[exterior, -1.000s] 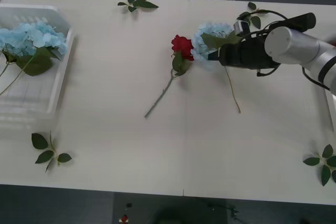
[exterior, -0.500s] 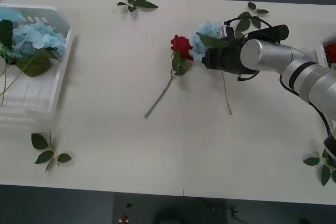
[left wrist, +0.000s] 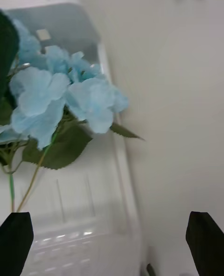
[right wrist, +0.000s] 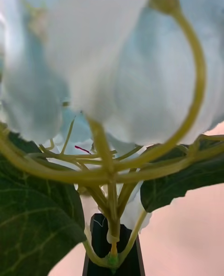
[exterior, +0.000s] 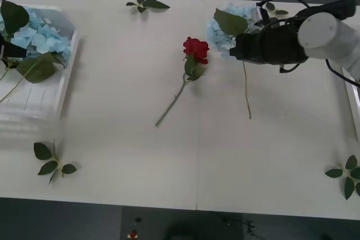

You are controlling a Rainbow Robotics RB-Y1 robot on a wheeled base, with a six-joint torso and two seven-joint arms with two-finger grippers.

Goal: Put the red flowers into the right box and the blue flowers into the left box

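My right gripper is shut on the stem of a blue flower, just under its pale blue head, and holds it above the table with the stem hanging down. In the right wrist view the green stalks run down between the black fingers. A red flower lies on the table to the left of that gripper, apart from the blue head. More blue flowers lie in the left box. My left gripper hovers open over that box. The right box shows as a thin white edge.
Loose green leaf sprigs lie at the back middle, the front left and the front right. Bare white tabletop stretches between the boxes.
My right gripper has lifted the blue flower and pulled it right and back, away from the red flower it was touching. A large leaf in the left box has shifted.
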